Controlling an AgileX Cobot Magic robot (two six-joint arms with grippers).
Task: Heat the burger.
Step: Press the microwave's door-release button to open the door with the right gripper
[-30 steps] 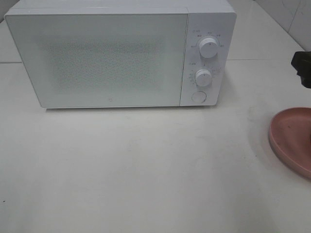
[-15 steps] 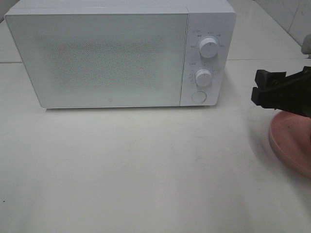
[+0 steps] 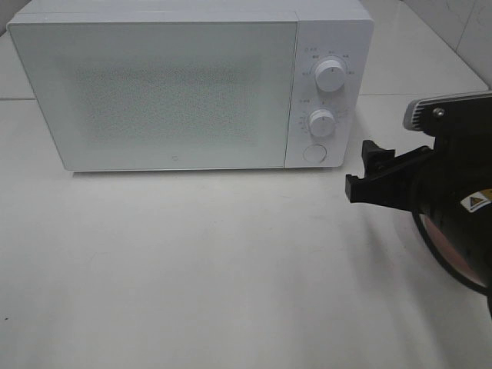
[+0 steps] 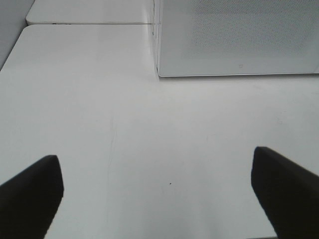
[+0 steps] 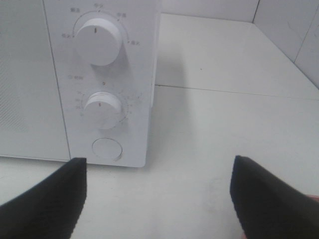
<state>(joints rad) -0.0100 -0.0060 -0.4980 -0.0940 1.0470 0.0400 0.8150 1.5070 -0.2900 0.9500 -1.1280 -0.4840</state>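
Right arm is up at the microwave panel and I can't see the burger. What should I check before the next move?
1. Burger located: cannot tell. It shows in no view, and the frosted door of the microwave hides the inside.
2. Door state known: ok, it is shut.
3. Right gripper ready: ok, jaws open and empty, facing the control panel.
4. Round button at the panel's bottom reachable: ok, nothing stands between it and the right gripper.
5. Left gripper out of the way: ok, jaws open and empty, over the table by the microwave's front left corner.
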